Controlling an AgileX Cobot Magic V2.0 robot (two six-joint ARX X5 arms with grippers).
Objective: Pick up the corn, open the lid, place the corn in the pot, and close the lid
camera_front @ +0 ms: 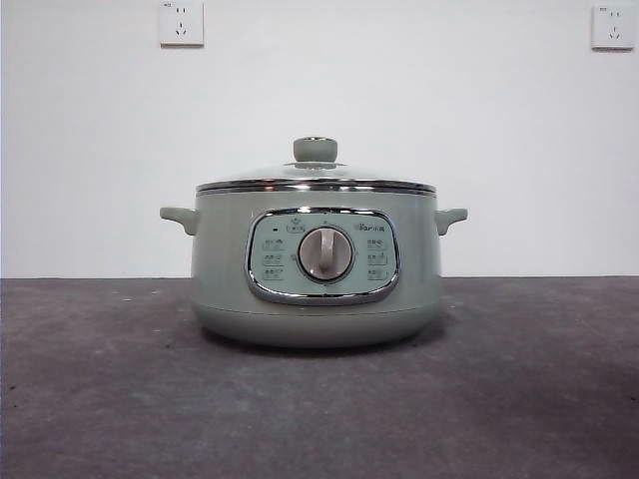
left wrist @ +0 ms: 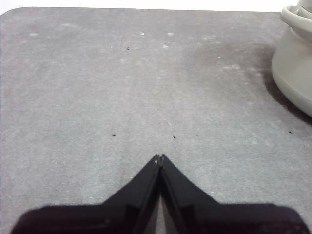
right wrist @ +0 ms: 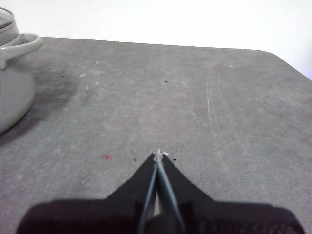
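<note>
Grey, speckled tabletop (camera_front: 100, 399) runs back to a plain white wall (camera_front: 90, 150), where two white sockets sit high up, one (camera_front: 181, 22) above and to one side of the pot, the other (camera_front: 612, 26) far off to its other side. At the middle of the table stands the pot (camera_front: 316, 261), pale green and squat, with a small handle (camera_front: 179, 218) on each side and a chrome-framed control panel (camera_front: 322, 255) facing the front camera, a round dial (camera_front: 325, 253) at its centre. The lid (camera_front: 316, 178) sits closed on the pot, its chrome rim level all round and its green knob (camera_front: 315, 150) upright on top. No corn shows in any view; the glass lid does not let me see whether it lies inside.

The left gripper (left wrist: 160, 157) hangs over bare table well apart from the pot, whose side and handle show at the edge of its wrist view. Its fingers are pressed together and hold nothing. The right gripper (right wrist: 159, 153) is likewise over bare table on the pot's other side, fingers pressed together, empty.
</note>
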